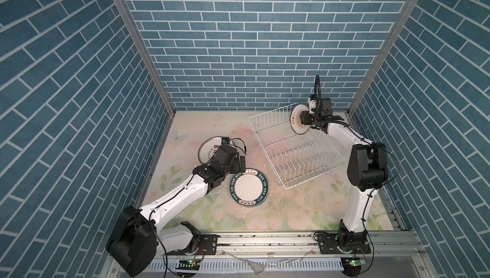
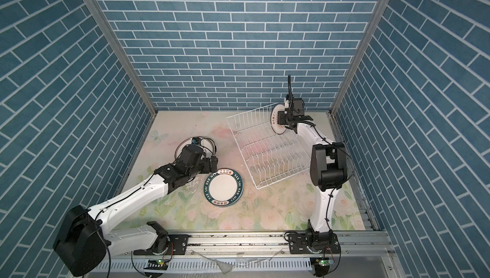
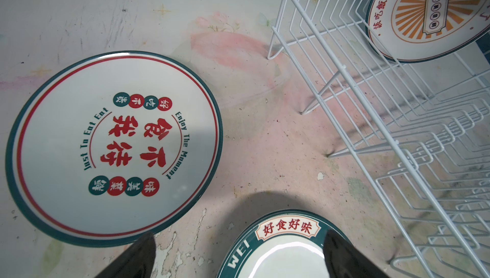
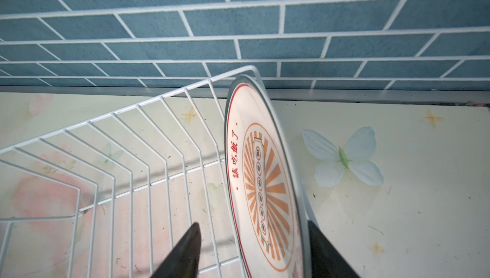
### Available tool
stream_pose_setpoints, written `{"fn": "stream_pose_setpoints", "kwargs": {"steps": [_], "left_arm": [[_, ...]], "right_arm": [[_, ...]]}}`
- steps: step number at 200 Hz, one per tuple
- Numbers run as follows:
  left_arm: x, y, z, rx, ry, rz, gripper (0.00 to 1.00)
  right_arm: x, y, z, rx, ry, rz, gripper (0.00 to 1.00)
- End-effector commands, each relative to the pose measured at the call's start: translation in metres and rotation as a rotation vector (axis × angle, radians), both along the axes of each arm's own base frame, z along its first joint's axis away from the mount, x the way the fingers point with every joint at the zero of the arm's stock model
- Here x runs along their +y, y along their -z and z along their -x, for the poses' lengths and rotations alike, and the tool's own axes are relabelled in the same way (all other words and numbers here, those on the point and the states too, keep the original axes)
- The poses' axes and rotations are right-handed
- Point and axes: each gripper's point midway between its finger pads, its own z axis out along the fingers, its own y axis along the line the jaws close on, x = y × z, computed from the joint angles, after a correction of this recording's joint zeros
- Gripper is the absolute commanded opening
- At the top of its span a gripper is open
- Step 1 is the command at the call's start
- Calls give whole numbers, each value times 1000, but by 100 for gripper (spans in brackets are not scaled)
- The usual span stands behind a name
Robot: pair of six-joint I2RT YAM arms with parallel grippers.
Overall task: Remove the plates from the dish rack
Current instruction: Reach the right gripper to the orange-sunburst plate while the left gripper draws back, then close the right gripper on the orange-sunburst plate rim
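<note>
the left arm (image 1: 183, 190) covers part of the red-lettered plate (image 1: 208, 150).

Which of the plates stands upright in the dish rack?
The orange sunburst plate, on edge at the dish rack's far corner. The red-character plate and the green-lettered plate both lie flat on the table, outside it.

Floral tabletop (image 1: 291, 210) — blue brick walls (image 1: 252, 38).

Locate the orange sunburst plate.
In both top views the sunburst plate stands on edge in the dish rack, far right corner, straddled by the right gripper.
</note>
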Motion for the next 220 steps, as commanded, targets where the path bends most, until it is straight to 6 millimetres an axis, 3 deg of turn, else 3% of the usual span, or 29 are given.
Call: {"fn": "stream_pose_setpoints", "kwargs": {"steps": [1,121,183,220], "left_arm": [[-2,0,-2,19,9,-23,99],[-3,7,-5,26,10,-36,99],[9,-10,-2,-62,-27,-13,99],[13,-7,-2,-54,-42,-33,99]], "right_arm": [[16,-1,4,-8,-69,-42,60],[7,25,2,30,-45,18,40],[3,40,1,50,-35,54,35],[1,43,0,52,-24,63,28]]}}
